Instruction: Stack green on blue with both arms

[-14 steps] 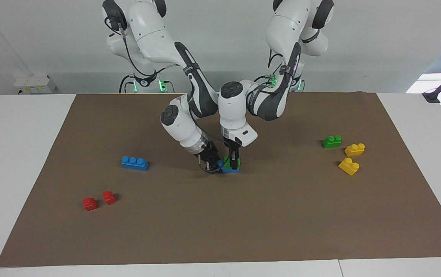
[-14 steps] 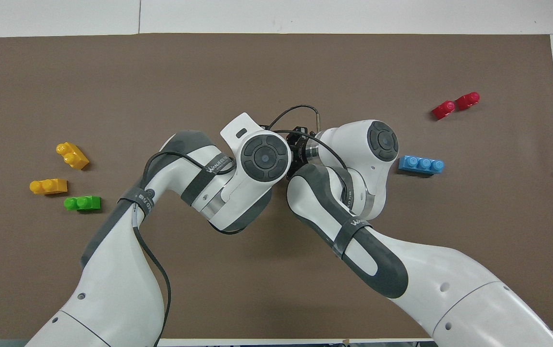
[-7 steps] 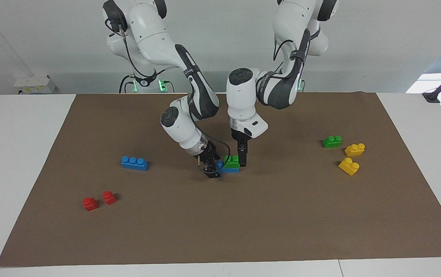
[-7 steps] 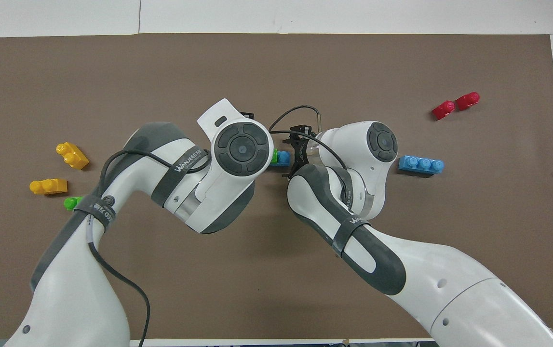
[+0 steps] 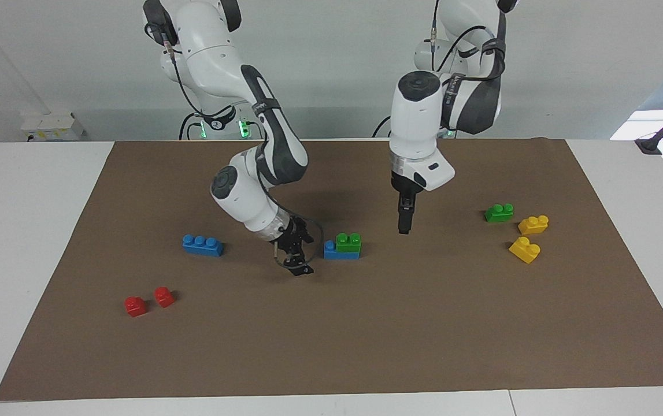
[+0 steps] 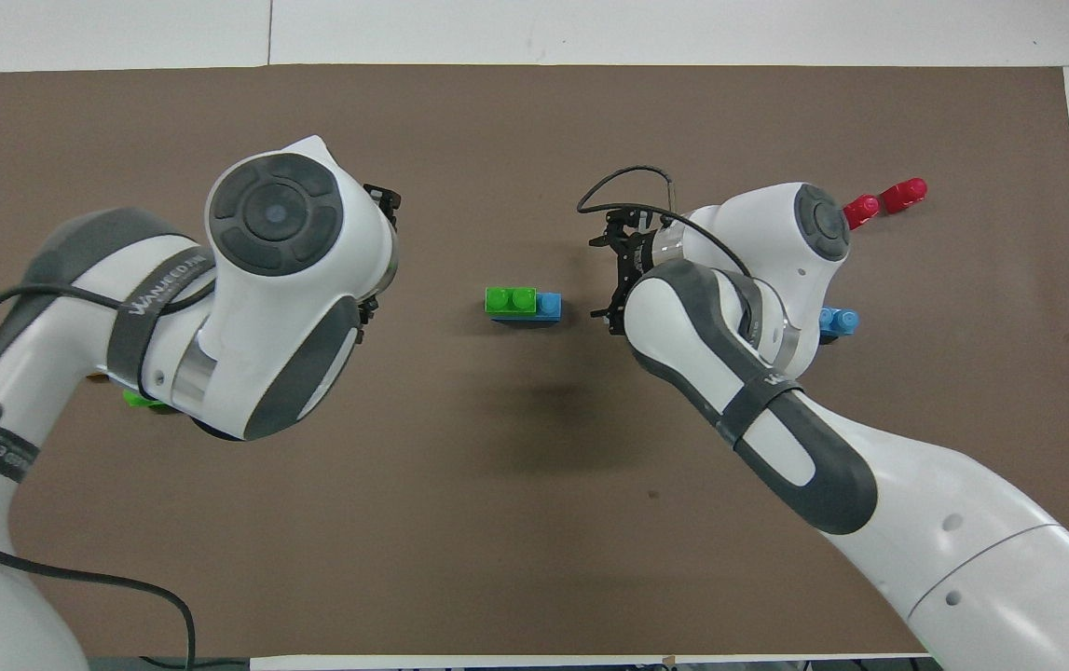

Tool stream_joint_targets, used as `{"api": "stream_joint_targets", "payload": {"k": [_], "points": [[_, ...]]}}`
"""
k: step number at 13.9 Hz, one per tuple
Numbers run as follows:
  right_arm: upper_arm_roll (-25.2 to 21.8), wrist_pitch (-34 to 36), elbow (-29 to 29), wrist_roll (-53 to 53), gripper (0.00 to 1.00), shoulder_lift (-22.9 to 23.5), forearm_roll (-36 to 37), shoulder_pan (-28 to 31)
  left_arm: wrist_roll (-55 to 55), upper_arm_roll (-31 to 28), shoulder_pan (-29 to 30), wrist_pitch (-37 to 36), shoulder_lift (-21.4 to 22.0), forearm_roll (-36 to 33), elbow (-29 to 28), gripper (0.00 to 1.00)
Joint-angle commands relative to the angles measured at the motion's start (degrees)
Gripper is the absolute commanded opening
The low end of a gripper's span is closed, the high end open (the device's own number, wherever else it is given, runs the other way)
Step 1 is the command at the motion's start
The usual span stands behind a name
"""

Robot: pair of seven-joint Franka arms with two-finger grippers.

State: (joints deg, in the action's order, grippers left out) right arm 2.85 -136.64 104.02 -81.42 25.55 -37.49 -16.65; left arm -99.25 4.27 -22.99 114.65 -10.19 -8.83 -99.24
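- Facing view: green brick (image 5: 348, 242) sits pressed on blue brick (image 5: 340, 251) mid-mat, one blue stud bare at the stack's nine o'clock.
- Left gripper (image 5: 403, 225) hangs over bare mat at the stack's two o'clock, fingers apart, empty.
- Right gripper (image 5: 295, 258) is low at the stack's nine o'clock, open, empty.
- Likely light, rigid, slick plastic; best pinched across the flat long sides, below the studs.

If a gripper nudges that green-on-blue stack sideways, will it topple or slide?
Probably slide: the blue brick lies flat and long on the mat. The green brick sits over one end, so an off-centre push might pivot the stack.
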Motion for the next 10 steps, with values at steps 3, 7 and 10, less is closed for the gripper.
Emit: {"api": "stream_joint_targets", "payload": {"k": [3,7,10], "points": [[0.3,10.1,0.4,21.0,1.0,-5.4,2.9,9.4,24.7,0.2,10.1,-1.8,2.6,3.9,-1.0,1.0],[0.3,16.4,-2.4,38.9,1.0,-8.1,15.1,14.4,48.5,0.2,18.1,-4.9,5.3,6.5,-1.0,1.0],[0.2,20.4,-3.7,50.0,1.0,-10.6,19.6,17.3,68.5,0.0,22.4,-9.7,8.8,7.4,-1.0,1.0]]}}
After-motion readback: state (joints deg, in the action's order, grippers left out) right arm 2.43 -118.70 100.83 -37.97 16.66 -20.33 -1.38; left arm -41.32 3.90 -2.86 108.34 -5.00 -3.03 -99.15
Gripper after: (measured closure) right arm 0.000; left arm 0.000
